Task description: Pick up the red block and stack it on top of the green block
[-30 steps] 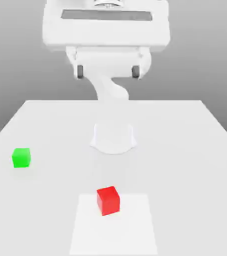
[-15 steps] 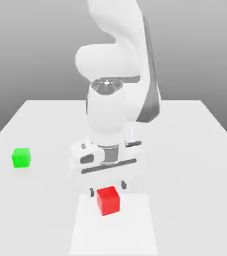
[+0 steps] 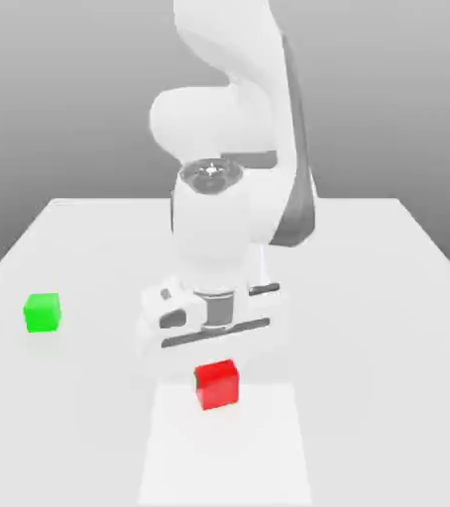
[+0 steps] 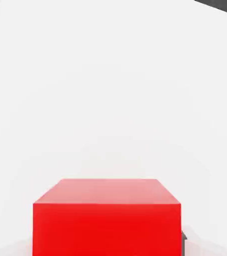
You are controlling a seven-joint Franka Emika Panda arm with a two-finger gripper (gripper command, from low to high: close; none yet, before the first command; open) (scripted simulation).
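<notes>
Right under the arm's wrist sits the red block [image 3: 216,384], pincer [image 3: 216,368] shut on it, low at the table [image 3: 388,297].

Off toward the exterior view's left, and a little farther back on the table, waits the green block [image 3: 42,312], well apart from the red one and standing free with nothing around it. That's the relation that counts: the carry has to run leftward across open table, lift first, then over. Through the hand view the red block [image 4: 107,216] fills the near edge squarely, its top face level, so the grip looks centred. Cube on cube leaves little margin, so a square descent matters.
</notes>
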